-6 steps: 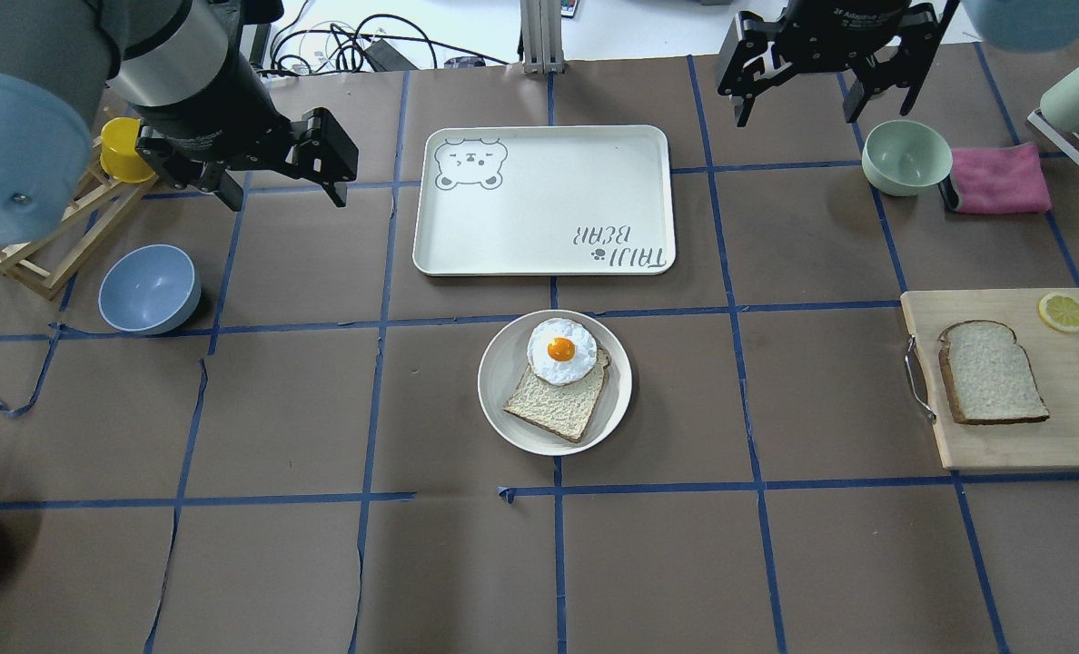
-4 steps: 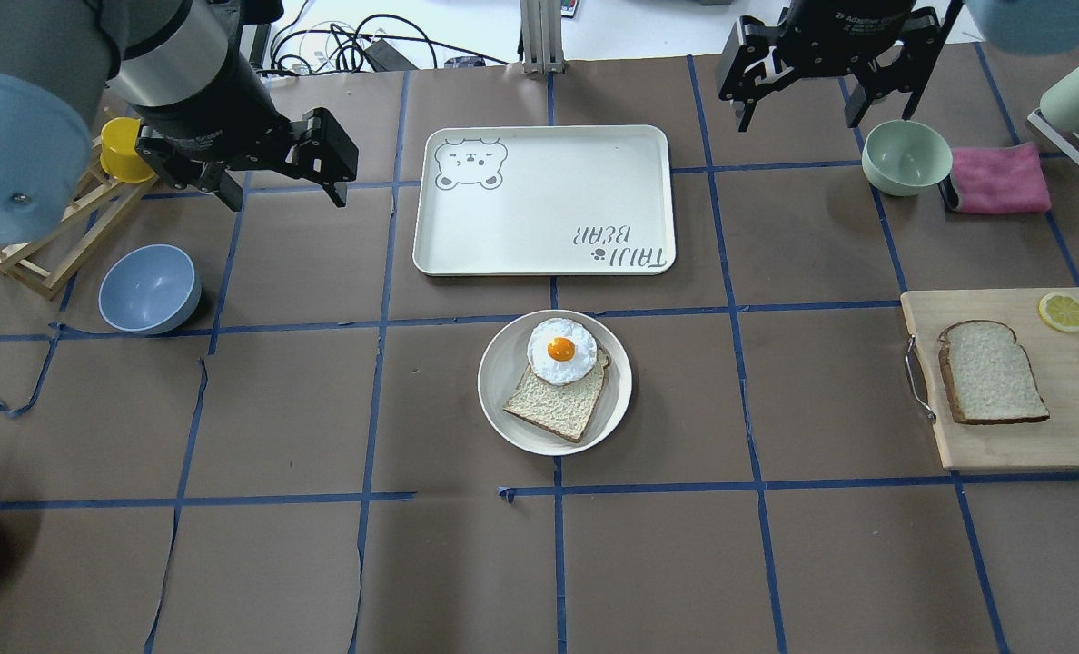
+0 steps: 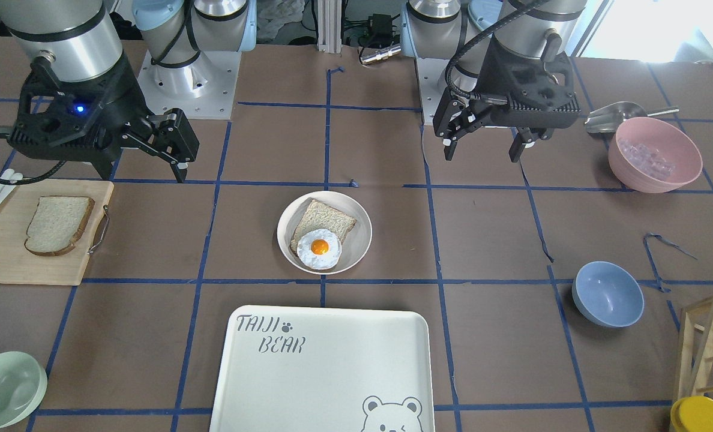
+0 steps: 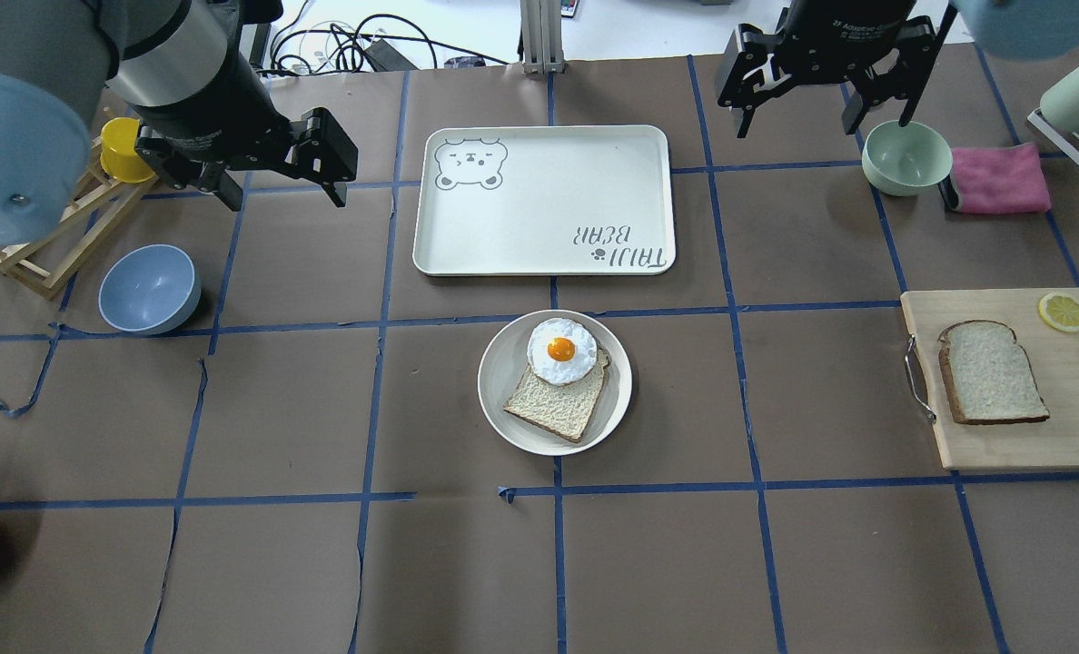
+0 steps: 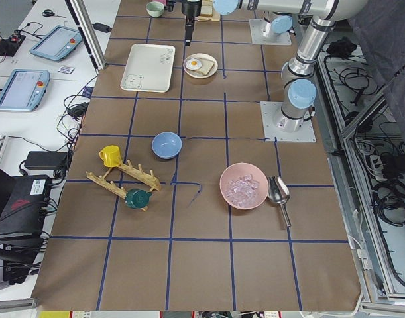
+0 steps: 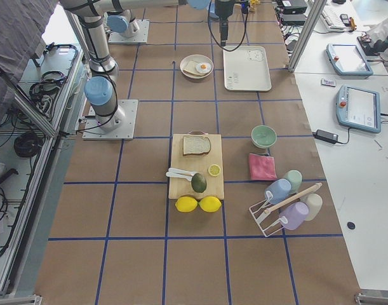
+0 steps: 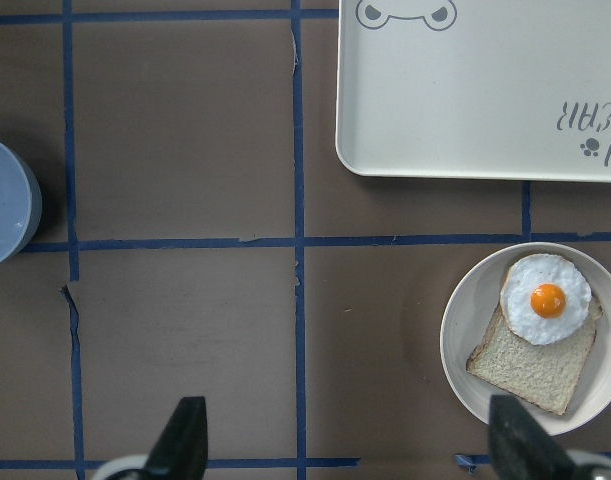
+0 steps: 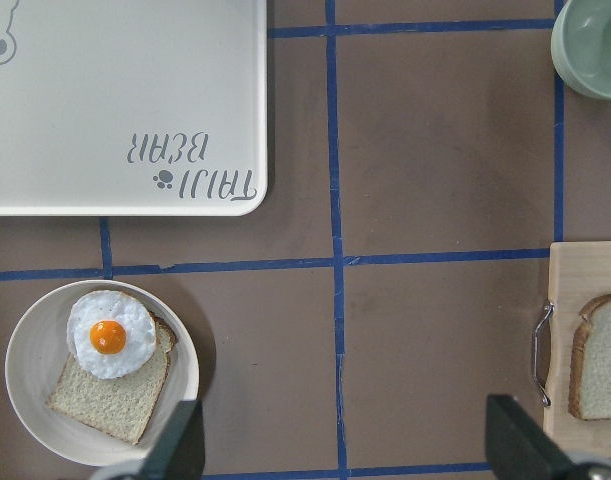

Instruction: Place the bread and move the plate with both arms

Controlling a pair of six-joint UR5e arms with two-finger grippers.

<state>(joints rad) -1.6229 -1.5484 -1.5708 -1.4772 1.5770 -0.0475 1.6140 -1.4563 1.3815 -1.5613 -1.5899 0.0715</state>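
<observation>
While the right gripper (image 4: 819,113) only creeps a tad vs a sec ago, it & left gripper (image 4: 281,186) hang open, bread (image 4: 994,371) untouched.

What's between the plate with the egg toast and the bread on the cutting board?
Nothing loose: the overhead view shows only brown paper and blue tape between the plate and the bread, plus the cutting board edge with its metal handle.

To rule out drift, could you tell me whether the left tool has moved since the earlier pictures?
No. The left tool keeps its place beside the tray.
</observation>
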